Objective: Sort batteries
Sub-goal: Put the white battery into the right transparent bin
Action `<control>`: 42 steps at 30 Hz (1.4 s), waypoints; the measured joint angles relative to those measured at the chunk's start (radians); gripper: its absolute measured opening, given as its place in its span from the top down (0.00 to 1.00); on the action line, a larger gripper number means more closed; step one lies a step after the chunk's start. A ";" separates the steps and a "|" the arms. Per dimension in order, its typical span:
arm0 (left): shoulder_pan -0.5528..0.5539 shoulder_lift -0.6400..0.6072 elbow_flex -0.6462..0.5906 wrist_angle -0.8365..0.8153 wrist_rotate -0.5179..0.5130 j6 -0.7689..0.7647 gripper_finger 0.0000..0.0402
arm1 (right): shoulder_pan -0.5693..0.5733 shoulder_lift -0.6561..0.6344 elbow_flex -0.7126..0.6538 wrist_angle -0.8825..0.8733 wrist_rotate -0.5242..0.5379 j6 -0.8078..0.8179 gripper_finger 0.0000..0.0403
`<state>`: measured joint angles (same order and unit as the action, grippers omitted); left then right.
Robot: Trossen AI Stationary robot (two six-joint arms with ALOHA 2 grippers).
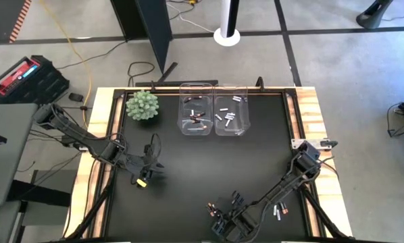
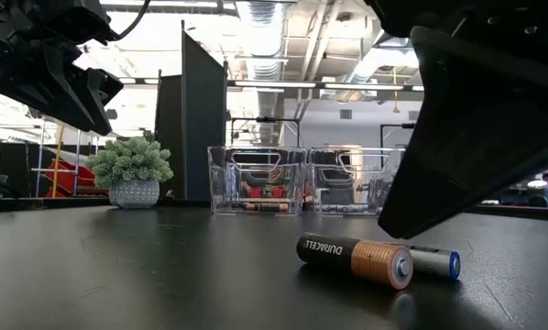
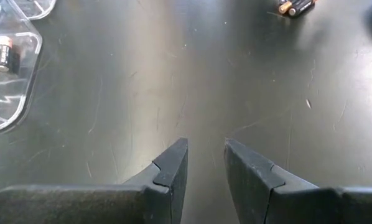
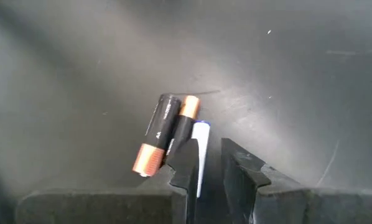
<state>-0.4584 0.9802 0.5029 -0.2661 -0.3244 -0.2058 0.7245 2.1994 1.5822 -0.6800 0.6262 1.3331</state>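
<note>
Open tabletop (image 1: pixel 202 169) before bins (image 1: pixel 213 108)

Table top (image 1: pixel 202 175): black, smooth, semi-gloss sheet with fine scratches and soft light glare; raw light wood frame (image 1: pixel 310 108) along the edges. Two bins (image 2: pixel 257 180): clear glossy plastic, reflective walls. Batteries (image 2: pixel 355 258): smooth shiny wrap, black with a copper band and a metal end cap; white one with a blue end (image 4: pixel 200 149), also glossy. Left gripper (image 3: pixel 206 163) fingers: dark matt plastic, moulded seams. Right gripper (image 4: pixel 209 163) fingers: same matt dark plastic. Plant (image 2: pixel 130 160): frosted green plastic foliage, textured pale pot (image 2: pixel 134 193)
</note>
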 joint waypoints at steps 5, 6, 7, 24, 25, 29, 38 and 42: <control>0.000 0.000 0.000 0.000 0.000 0.000 0.75 | -0.001 0.000 0.000 0.006 0.000 -0.004 0.79; 0.000 0.000 0.000 0.000 0.000 0.000 0.75 | -0.002 0.000 0.000 0.012 0.000 -0.005 0.79; 0.000 0.000 0.000 0.000 0.000 0.000 0.75 | -0.003 0.000 0.000 0.015 0.000 -0.005 0.79; 0.000 0.000 0.000 -0.009 0.000 -0.020 0.75 | -0.005 0.043 0.002 0.055 -0.004 0.016 0.79; 0.000 0.000 0.000 -0.009 0.000 -0.020 0.75 | -0.005 0.043 0.002 0.053 -0.005 0.007 0.79; 0.000 0.000 0.000 -0.009 0.000 -0.022 0.75 | -0.005 0.044 0.002 0.042 -0.010 0.002 0.79; 0.000 0.000 0.000 -0.009 0.000 -0.023 0.75 | -0.005 0.044 0.003 0.029 -0.011 0.002 0.93; 0.000 0.000 0.000 -0.009 0.000 -0.023 0.75 | -0.005 0.044 0.003 0.027 -0.011 0.002 0.95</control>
<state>-0.4584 0.9798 0.5029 -0.2752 -0.3244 -0.2283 0.7193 2.2433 1.5848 -0.6531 0.6151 1.3354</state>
